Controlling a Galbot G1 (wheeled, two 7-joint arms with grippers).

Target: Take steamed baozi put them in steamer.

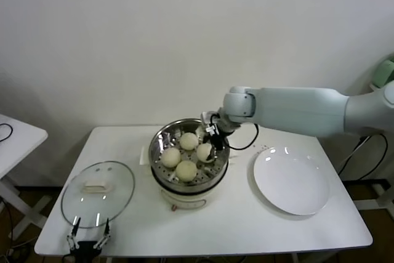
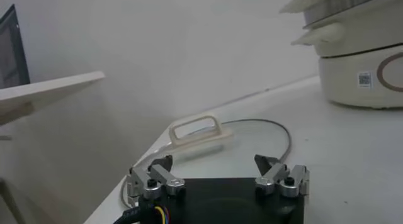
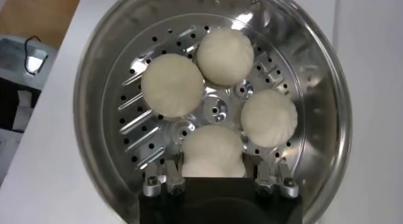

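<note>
All four baozi are sitting on the perforated floor of the steamer (image 1: pixel 165 137), which is standing near the middle of the surface (image 1: pixel 234 220), a little toward its back edge. Three of them, the back baozi (image 1: pixel 189 141), the left baozi (image 1: pixel 171 157) and the front baozi (image 1: pixel 186 170), are lying free and just beside one another. The fourth baozi (image 3: pixel 213 151) is resting at the right side of the basket, and the right gripper (image 3: pixel 213 181) is reaching in over the rim from the back right, with its jaws standing one on each side of that bun; whether they are pressing on it or already loosened cannot be told from here. The plate (image 1: pixel 295 189) near the right edge is carrying no buns, so the loading looks all but finished: what seems left is letting go of this last bun, if it is not yet let go, and lifting the arm clear without dragging it or nudging its neighbours. The left gripper (image 2: pixel 218 179) is waiting at the front left corner with its jaws apart and holding nothing, just beside the glass lid (image 1: pixel 98 186) lying flat there.
</note>
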